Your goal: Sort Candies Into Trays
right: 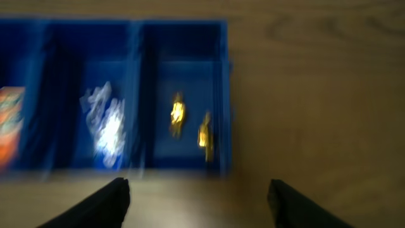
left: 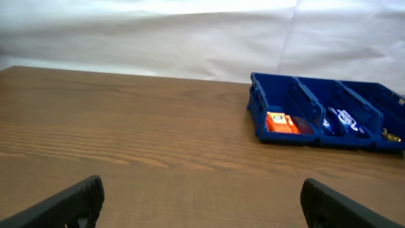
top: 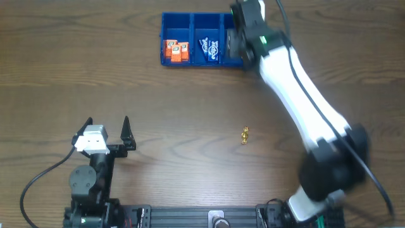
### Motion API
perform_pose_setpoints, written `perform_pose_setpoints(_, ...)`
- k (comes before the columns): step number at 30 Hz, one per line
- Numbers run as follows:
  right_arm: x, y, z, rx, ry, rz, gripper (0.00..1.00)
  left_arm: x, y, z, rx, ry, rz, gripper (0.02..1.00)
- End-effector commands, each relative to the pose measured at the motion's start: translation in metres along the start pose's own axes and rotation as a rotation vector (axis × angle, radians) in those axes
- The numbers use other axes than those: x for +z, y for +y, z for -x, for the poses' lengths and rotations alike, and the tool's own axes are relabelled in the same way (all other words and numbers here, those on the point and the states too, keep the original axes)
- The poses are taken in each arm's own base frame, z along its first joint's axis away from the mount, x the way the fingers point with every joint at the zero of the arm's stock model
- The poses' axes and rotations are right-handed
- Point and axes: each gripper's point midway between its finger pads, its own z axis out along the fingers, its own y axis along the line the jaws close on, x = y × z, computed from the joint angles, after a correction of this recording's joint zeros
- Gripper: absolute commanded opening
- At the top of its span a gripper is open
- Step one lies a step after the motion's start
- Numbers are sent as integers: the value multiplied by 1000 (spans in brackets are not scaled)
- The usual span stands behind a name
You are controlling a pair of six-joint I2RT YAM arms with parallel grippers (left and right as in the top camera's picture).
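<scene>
A blue tray point(top: 169, 24) with three compartments stands at the far middle of the table. Orange candies point(top: 176, 51) lie in its left compartment, blue-and-white candies point(top: 209, 47) in the middle one, and two gold candies point(right: 177, 114) in the right one. One more gold candy point(top: 245, 134) lies loose on the table, well in front of the tray. My right gripper point(right: 197, 201) hangs open and empty above the tray's right compartment. Near the table's front left, my left gripper point(top: 107, 123) stands open and empty, facing the tray point(left: 256, 104) from afar.
Bare wooden tabletop point(top: 76, 69) surrounds the tray. The right arm point(top: 304, 95) stretches diagonally over the right half of the table. A white backdrop point(left: 158, 31) rises behind the table's far edge.
</scene>
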Motion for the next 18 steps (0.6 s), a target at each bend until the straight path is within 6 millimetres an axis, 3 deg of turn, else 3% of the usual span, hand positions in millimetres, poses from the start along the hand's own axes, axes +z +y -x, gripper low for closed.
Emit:
perform_pose_setpoints(1, -31, -3, -111, 43, 178, 41, 752, 1, 4, -17, 4, 50, 16, 998)
perform_pose_setpoints(5, -27, -2, -189, 51, 349, 70, 757, 1, 4, -17, 4, 50, 15, 998)
perform_pose_setpoints(9, -15, -9, -242, 102, 477, 34, 757, 1, 4, -17, 4, 50, 16, 998)
perform_pose_setpoints(12, -7, -13, -260, 105, 504, 17, 750, 1, 4, -17, 4, 50, 15, 998)
perform_pose_setpoints(18, 1, -12, -273, 86, 544, -2, 748, 1, 4, -17, 4, 50, 15, 998)
